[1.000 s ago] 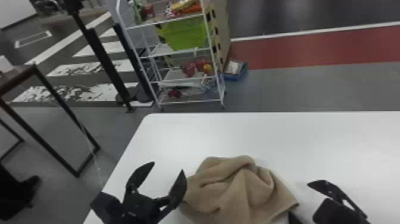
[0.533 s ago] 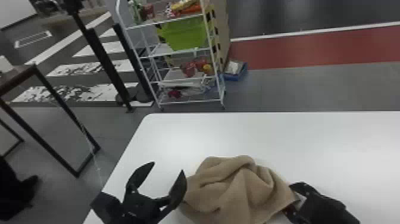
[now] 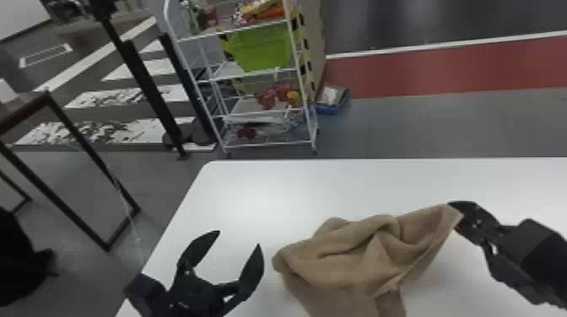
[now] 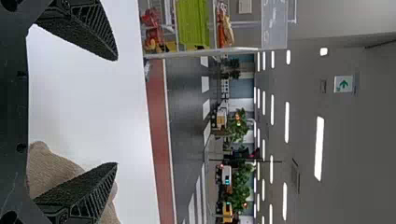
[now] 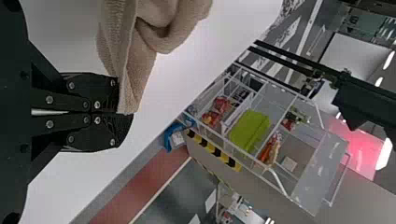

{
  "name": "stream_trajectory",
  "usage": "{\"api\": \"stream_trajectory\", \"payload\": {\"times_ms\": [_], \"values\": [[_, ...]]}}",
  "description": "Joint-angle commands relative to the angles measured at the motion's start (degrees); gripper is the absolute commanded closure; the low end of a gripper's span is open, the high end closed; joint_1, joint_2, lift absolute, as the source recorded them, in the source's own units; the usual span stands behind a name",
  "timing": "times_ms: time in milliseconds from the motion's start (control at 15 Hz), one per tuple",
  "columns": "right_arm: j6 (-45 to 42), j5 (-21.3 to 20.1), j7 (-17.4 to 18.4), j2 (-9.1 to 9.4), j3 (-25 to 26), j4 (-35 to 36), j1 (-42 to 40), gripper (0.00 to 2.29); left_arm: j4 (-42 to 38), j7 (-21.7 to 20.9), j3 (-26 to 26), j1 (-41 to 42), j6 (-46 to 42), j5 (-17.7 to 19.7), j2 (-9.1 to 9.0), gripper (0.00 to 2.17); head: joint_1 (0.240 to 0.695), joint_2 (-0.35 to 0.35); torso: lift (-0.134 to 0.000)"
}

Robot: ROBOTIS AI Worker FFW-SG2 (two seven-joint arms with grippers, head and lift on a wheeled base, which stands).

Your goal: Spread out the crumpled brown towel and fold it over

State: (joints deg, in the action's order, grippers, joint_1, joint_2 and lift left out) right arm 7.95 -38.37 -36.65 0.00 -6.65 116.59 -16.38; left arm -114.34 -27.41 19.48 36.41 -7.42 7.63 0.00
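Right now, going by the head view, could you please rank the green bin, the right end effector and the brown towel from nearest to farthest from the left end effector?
1. Brown towel: just right of the left end effector.
2. Right end effector: farther right, gripping the towel's raised edge.
3. Green bin: beyond the table's far edge.

The head view looks forward and down over the worktop (image 3: 261, 189); both wrist views, turned sideways, look from low and close across it, all three sharing the far-left cart (image 3: 249, 106).
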Motion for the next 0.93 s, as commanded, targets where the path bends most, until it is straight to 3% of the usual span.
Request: {"api": "stream_trajectory", "payload": {"times_ms": [0, 133, 333, 600, 867], "values": [[0.6, 0.0, -1.0, 0.05, 0.0, 5.0, 1.6, 2.17, -0.4, -5.4, -0.2, -0.3, 0.0, -1.1, -0.15, 0.08, 0.695, 0.296, -0.122], [1.9, -0.1, 0.1, 0.05, -0.7, 5.0, 2.6, 2.17, -0.4, -16.8, -0.5, -1.8, 0.4, -4.9, -0.15, 0.08, 0.695, 0.265, -0.122], [2.6, 3.8, 4.1, 0.05, -0.9, 5.0, 3.5, 2.17, -1.7, -29.4, -1.8, -3.3, 6.0, -7.1, -0.15, 0.08, 0.695, 0.188, -0.122], [6.6, 4.2, 4.3, 0.05, -2.7, 5.0, 5.7, 2.17, -3.3, -25.9, -9.5, -3.0, 9.3, -11.2, -0.15, 0.08, 0.695, 0.127, -0.122], [8.7, 4.4, 5.0, 0.05, -3.2, 5.2, 6.9, 2.17, -2.8, -20.9, -14.9, -3.3, 13.9, -20.5, -0.15, 0.08, 0.695, 0.082, -0.122]]}}
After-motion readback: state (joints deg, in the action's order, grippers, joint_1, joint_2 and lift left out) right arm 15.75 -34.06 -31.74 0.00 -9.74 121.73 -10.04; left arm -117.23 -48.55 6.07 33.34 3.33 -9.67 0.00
